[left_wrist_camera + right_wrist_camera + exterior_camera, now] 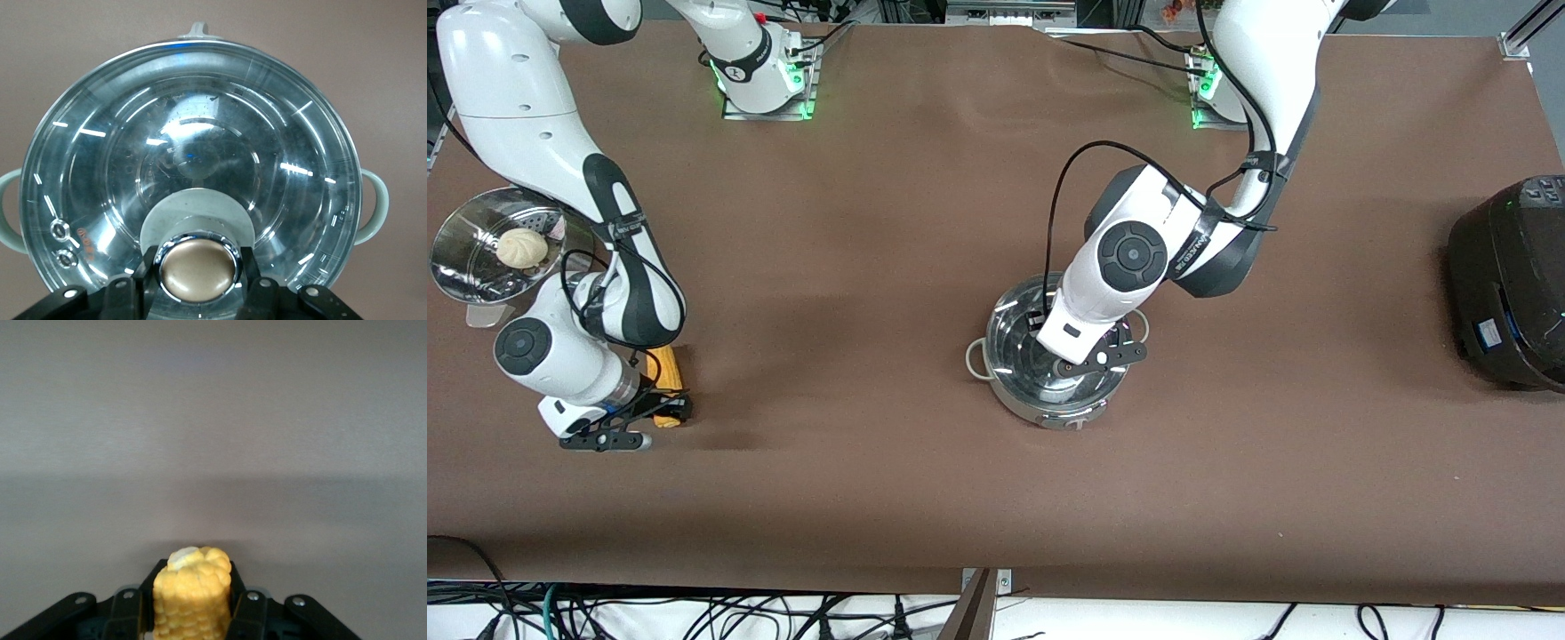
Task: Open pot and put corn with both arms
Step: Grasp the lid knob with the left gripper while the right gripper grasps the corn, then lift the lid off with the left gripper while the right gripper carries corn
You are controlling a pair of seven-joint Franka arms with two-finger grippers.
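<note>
1. Steel and glass sit mid-table: the pot (1049, 356) has its lid (193, 173) on, and the left gripper (197, 280) is down on it, fingers (250, 280) pinching the copper knob (198, 267) from both sides.
2. The corn (665, 373) lies on the brown table (889, 267) toward the right arm's end, just nearer the front camera than the steamer pot (480, 267) holding a white bun (522, 247).
3. The right gripper (193, 613) is down at the cob, fingers (243, 610) hugging its flanks.
4. Risks, as I judge them: the rounded knob could slip if the lift tilts, dropping the glass lid on the rim.
5. The tapered cob may roll or pivot out of a grip near its end.
6. The big black cooker (1507, 284) stands well apart.
</note>
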